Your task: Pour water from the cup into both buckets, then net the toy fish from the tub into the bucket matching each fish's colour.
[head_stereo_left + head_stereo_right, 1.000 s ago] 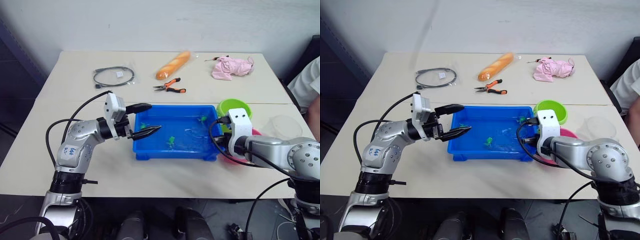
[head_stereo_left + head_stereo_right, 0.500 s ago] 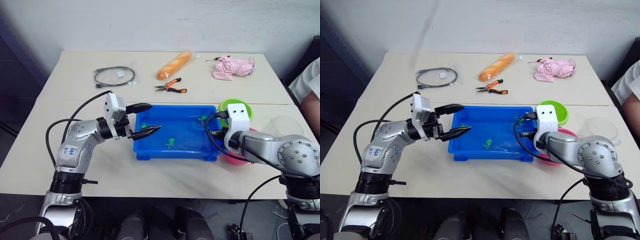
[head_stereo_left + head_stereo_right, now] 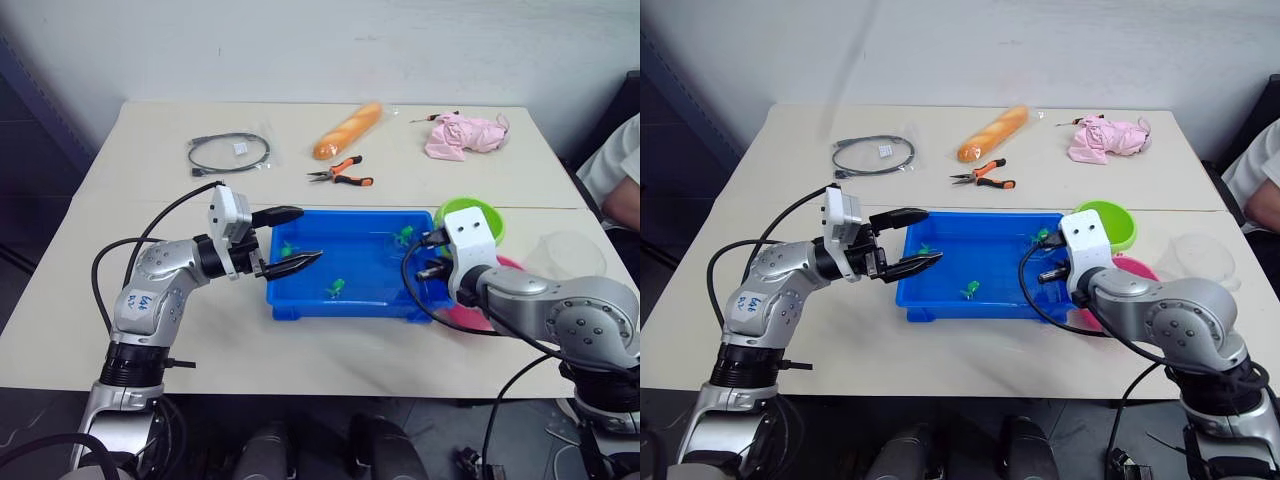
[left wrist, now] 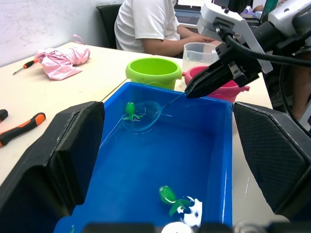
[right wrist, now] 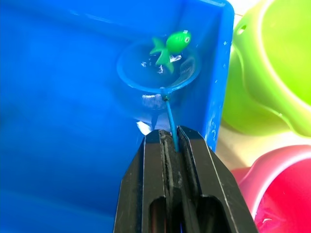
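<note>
The blue tub [image 3: 345,214] sits mid-table with water and green toy fish [image 3: 335,287] in it. My right gripper [image 5: 170,135] is shut on the thin handle of a small blue net [image 5: 158,68]. The net holds one green fish [image 5: 175,42] at the tub's far right corner, just inside the wall beside the green bucket [image 3: 470,205]. The pink bucket [image 3: 1130,266] stands in front of the green one, partly behind my right wrist. The clear cup [image 3: 566,250] is to their right. My left gripper [image 3: 300,237] hangs open over the tub's left end, holding nothing.
Behind the tub lie orange-handled pliers [image 3: 341,176], a baguette [image 3: 347,130], a coiled black cable [image 3: 228,152] and a pink cloth [image 3: 462,135]. A person [image 3: 620,185] sits at the table's right edge.
My right wrist has swung left and toward the tub's far right corner with the net. The loose fish in the middle drifted slightly left. The left arm has not moved.
</note>
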Robot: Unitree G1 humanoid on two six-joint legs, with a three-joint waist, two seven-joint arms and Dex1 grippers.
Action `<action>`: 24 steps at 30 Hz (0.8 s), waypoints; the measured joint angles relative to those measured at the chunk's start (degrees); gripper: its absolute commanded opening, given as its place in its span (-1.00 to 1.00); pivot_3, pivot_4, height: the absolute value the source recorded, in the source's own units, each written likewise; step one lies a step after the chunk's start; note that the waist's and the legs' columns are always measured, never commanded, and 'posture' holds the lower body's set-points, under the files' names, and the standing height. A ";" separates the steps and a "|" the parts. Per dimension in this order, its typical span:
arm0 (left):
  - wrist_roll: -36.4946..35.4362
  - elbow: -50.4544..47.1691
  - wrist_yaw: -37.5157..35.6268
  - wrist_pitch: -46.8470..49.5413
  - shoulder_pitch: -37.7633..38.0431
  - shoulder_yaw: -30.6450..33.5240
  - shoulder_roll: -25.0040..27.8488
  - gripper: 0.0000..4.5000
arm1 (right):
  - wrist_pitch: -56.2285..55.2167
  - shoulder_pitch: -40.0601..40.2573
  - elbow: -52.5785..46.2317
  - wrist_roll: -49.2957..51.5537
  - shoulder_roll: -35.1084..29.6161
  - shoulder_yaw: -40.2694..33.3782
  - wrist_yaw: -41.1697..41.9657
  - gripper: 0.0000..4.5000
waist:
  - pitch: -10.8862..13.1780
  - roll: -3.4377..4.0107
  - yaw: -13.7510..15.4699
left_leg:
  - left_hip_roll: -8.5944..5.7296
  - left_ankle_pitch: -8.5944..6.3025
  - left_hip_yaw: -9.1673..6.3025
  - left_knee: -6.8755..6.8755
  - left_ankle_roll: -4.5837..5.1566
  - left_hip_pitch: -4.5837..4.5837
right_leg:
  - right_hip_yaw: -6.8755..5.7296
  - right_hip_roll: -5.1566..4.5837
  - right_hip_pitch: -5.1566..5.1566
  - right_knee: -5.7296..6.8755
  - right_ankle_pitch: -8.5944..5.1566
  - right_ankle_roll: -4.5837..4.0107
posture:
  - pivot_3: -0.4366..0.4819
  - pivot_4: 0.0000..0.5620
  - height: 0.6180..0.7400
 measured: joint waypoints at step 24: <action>-0.04 -0.12 -0.60 0.43 0.00 0.04 0.36 0.99 | -17.97 17.00 -9.88 -21.76 1.13 -5.64 30.91 -1.00 | 0.00 0.00 0.10 | -0.05 0.00 0.01 0.00 0.00 0.03 | 0.00 0.06 0.01 0.00 0.01 0.02 | -0.05 -0.47 1.00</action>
